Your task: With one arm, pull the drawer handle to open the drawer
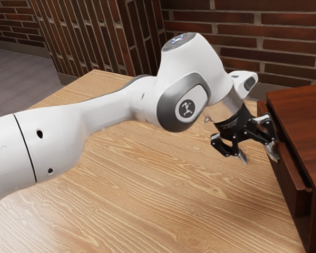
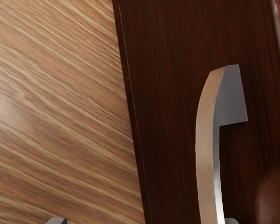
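**Gripper (image 1: 258,152) spread at the drawer front**

Black two-finger gripper at the end of the white arm (image 1: 95,132), which reaches in from the exterior view's left. Hand is angled down and toward the exterior view's right. Fingers stand apart, nothing pinched between them.

Drawer front (image 1: 287,169): dark red-brown wood on the side of the cabinet (image 1: 300,118) that faces the arm, at the exterior view's right edge. Cabinet sits on the light wood-grain table (image 1: 147,200), with a brick wall (image 1: 253,26) behind. The gripper hangs above the tabletop, just beside the drawer front, and its far finger is up against that face.

Wrist view: drawer front (image 2: 177,70) close ahead of the hand, with table grain beside it. Handle (image 2: 209,154) is a curved pale bar, grey on its shaded side, and its squared end stands off the wood. It runs down toward the hand. Two grey fingertips show at the lower edge, one over the table (image 2: 57,220) and one just beside the handle, so the bar lies within the gripper's span, nearer the second finger. Contact between that finger and the handle cannot be judged from either view.

Drawer front looks about level with the cabinet face; whether it is drawn out at all is unclear from this angle.
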